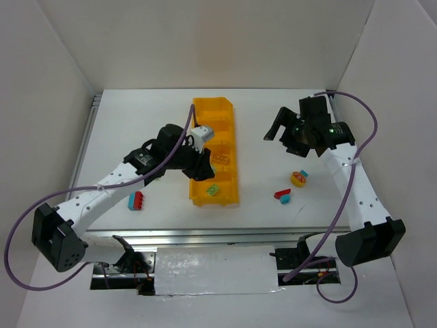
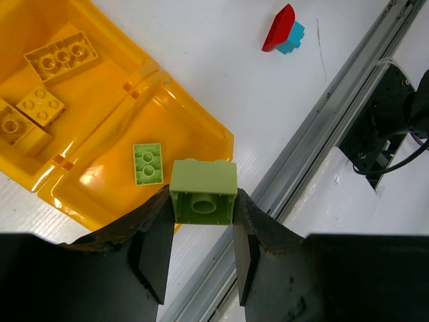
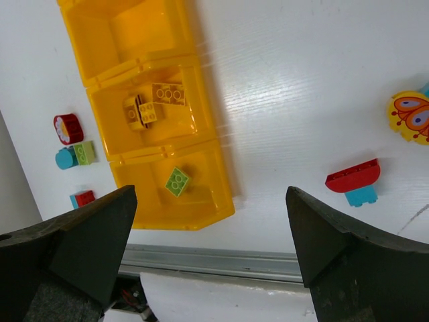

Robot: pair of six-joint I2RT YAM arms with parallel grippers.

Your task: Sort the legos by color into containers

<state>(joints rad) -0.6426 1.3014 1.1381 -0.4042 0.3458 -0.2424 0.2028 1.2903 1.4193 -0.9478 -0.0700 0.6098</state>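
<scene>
Left claw (image 2: 202, 209) pinching glossy light-green hollow-bottomed brick (image 2: 203, 181), translucent orange bin (image 2: 194, 131) underneath, right claw (image 3: 211, 201) spread wide.

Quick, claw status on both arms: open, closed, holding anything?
Left claw: closed on a light green brick.
Right claw: open, holding nothing.
</scene>
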